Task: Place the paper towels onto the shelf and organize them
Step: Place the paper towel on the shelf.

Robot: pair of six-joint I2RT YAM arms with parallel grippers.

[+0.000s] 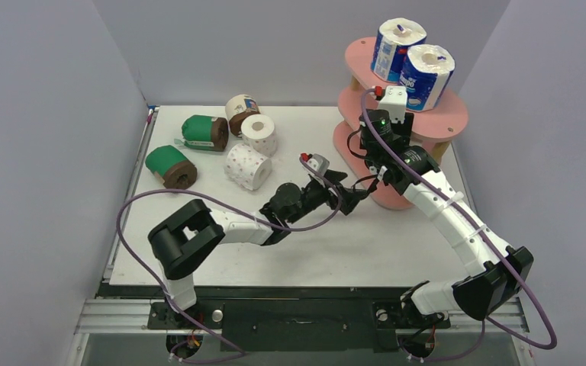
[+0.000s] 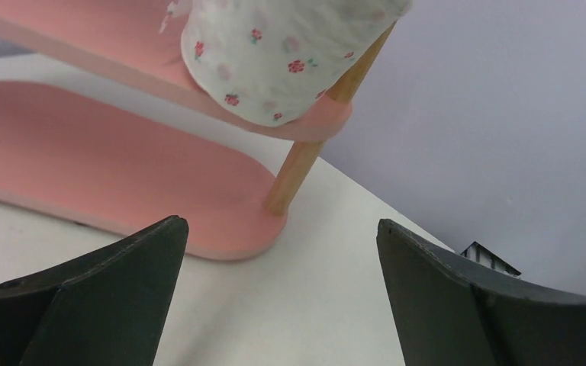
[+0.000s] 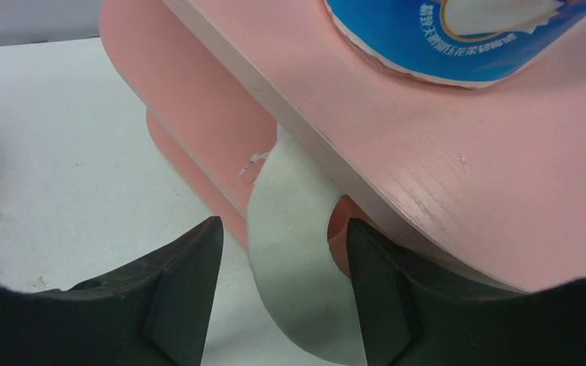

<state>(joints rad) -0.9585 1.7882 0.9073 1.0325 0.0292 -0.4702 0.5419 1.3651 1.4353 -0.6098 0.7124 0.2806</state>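
Observation:
The pink three-tier shelf (image 1: 449,116) stands at the back right, with two blue-white paper towels (image 1: 397,47) (image 1: 427,75) upright on its top board. A white roll with pink dots (image 2: 275,53) stands at the end of the middle board. My right gripper (image 3: 282,229) straddles only this roll's near wall, with one finger at its core hole. From above, the right gripper (image 1: 384,128) hangs at the shelf's left end. My left gripper (image 1: 355,191) is open and empty just left of the bottom board (image 2: 107,168).
On the table's back left lie two green-wrapped brown rolls (image 1: 204,132) (image 1: 170,166), a cream-wrapped brown roll (image 1: 240,111) and two white dotted rolls (image 1: 260,133) (image 1: 248,165). Grey walls enclose the table on three sides. A wooden post (image 2: 305,156) joins the boards.

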